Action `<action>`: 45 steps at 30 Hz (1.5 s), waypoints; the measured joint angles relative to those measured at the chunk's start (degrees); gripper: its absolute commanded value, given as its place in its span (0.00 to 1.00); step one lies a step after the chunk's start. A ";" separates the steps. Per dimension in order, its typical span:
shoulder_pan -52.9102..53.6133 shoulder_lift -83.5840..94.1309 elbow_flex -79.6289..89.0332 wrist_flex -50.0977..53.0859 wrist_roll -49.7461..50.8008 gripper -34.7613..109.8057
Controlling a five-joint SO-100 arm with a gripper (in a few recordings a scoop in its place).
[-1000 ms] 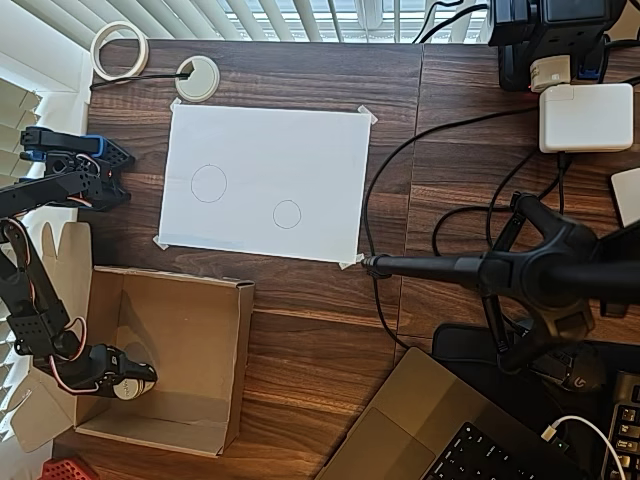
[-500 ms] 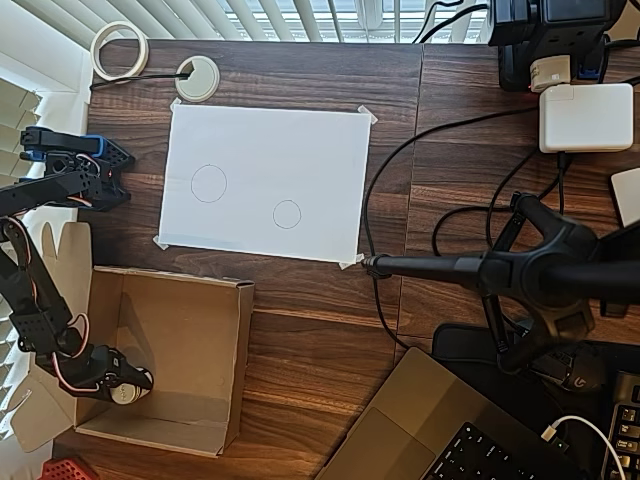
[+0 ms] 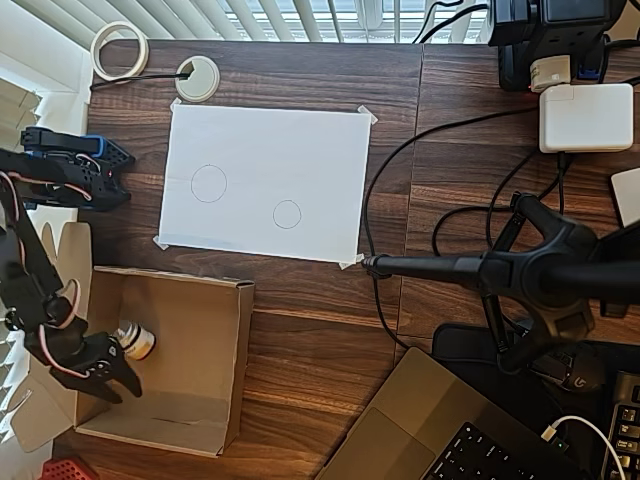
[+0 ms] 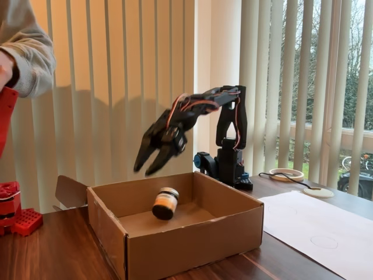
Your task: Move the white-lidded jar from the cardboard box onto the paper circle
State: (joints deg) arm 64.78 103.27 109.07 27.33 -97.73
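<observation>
The white-lidded jar (image 3: 136,341) (image 4: 165,203) leans tilted on the floor of the cardboard box (image 3: 215,370) (image 4: 192,242), near its left wall in the overhead view. My gripper (image 3: 122,372) (image 4: 145,169) hangs open just above the box with nothing between its fingers, close to the jar but apart from it. The paper circle (image 3: 287,214) (image 4: 324,241) is a small pencil outline on the white sheet (image 3: 300,150), well away from the box.
A larger drawn circle (image 3: 208,183) lies left of the small one. A white grommet disc (image 3: 196,78) and a tape ring (image 3: 119,50) sit beyond the sheet. A black stand (image 3: 520,275), cables and a laptop (image 3: 440,430) crowd the right. A person's sleeve (image 4: 26,52) shows at the left.
The gripper was open by the jar low in the box; it has partly closed and lifted off. The jar now lies free, a little farther up the box in the overhead view.
</observation>
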 measured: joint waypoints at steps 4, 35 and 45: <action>-3.87 3.78 -2.20 0.44 1.85 0.32; -48.43 51.24 34.98 0.18 59.85 0.30; -56.07 73.30 54.14 15.12 74.44 0.29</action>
State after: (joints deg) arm 8.70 176.57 163.21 42.45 -23.29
